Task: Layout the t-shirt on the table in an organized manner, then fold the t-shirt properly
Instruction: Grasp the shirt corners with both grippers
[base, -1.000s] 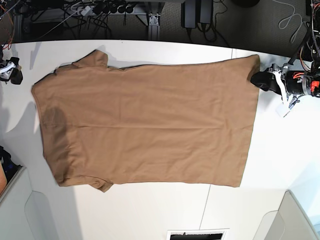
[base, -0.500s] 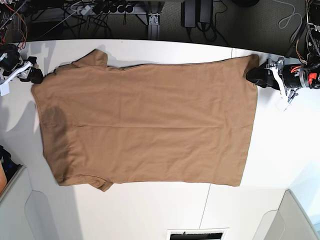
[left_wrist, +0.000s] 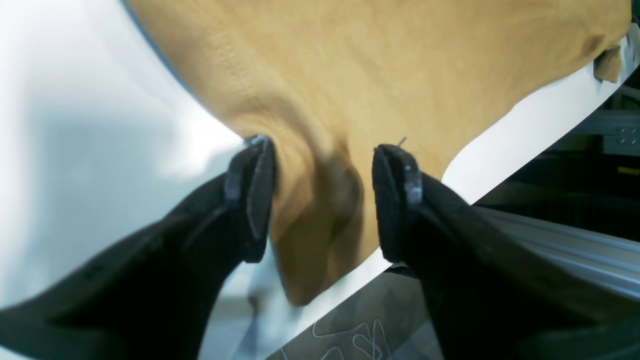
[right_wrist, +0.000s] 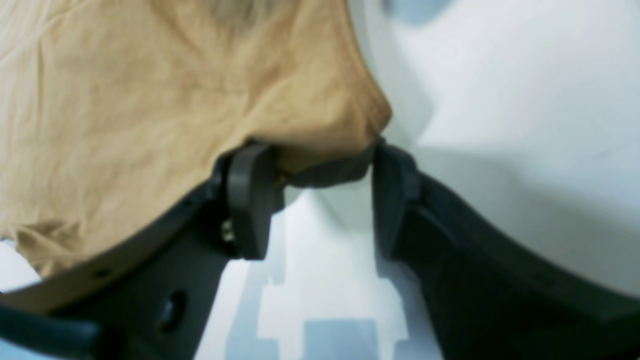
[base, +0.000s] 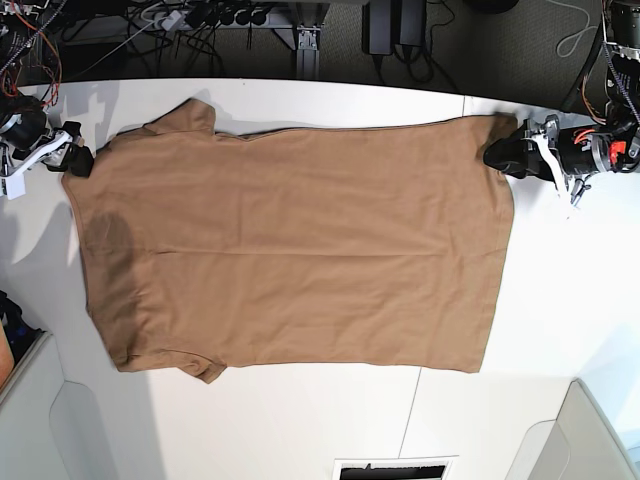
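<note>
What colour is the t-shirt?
Plain tan-brown, with no print. The t-shirt shows best in the base view, spread flat on the white table.

Both arms low, opposite ends. L pincer (base: 497, 156) jaws part open; R pincer (base: 80, 160) same.

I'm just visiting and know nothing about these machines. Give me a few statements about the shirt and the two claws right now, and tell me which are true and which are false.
1. The t-shirt lies spread flat on the table. True.
2. The left gripper is clamped shut on nothing. False: its jaws stand apart, with a corner of the shirt's bottom edge between them.
3. The right gripper is open at the shirt's shoulder edge. True.
4. The shirt is already folded in half. False: it lies at full length, both sleeves showing.
5. Both grippers are at the far edge of the shirt in the base view. True.
</note>
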